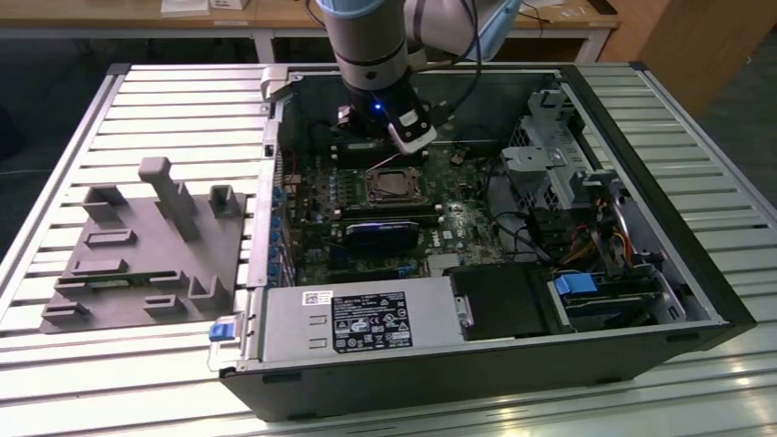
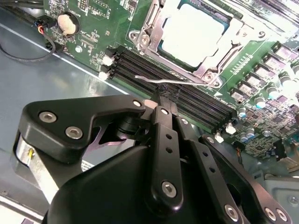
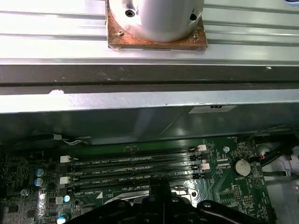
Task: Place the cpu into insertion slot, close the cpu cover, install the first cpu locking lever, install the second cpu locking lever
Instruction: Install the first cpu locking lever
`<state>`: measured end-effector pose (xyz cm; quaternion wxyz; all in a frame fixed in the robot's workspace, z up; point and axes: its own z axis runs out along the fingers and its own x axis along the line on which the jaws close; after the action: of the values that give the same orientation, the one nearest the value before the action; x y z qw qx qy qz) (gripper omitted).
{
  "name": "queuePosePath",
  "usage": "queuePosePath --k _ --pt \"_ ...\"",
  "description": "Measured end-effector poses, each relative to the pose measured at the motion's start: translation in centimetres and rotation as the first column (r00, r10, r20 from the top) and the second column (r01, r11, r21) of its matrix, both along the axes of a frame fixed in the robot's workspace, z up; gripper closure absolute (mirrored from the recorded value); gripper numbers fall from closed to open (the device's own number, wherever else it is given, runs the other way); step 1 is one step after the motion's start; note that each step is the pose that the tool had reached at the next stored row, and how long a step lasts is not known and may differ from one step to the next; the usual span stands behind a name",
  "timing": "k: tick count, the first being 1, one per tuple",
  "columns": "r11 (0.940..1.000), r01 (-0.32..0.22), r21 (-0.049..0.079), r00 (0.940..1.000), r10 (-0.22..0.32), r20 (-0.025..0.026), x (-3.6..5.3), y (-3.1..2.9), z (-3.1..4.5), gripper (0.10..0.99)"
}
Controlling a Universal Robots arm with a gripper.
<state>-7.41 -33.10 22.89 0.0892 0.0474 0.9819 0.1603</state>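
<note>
One cpu (image 2: pixel 190 29) under one cpu cover (image 2: pixel 150 22), four memory slots (image 3: pixel 131 167), pincer (image 2: pixel 158 99) closed narrow beside one lever (image 2: pixel 152 80)

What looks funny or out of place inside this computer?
One thin metal locking lever sticks out loose over the black memory slots beside the cpu, not tucked down. The pincer is right by it.
</note>
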Motion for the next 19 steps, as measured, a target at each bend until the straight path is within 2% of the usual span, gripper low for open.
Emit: queuePosePath --k 9,19 --pt "0.9977 0.069 -0.001 0.9977 -0.069 -0.0003 0.00 0.01 -0.52 0.980" --pt "0.9953 0.097 -0.001 0.9953 -0.097 -0.0003 0.00 0.14 -0.99 0.980"
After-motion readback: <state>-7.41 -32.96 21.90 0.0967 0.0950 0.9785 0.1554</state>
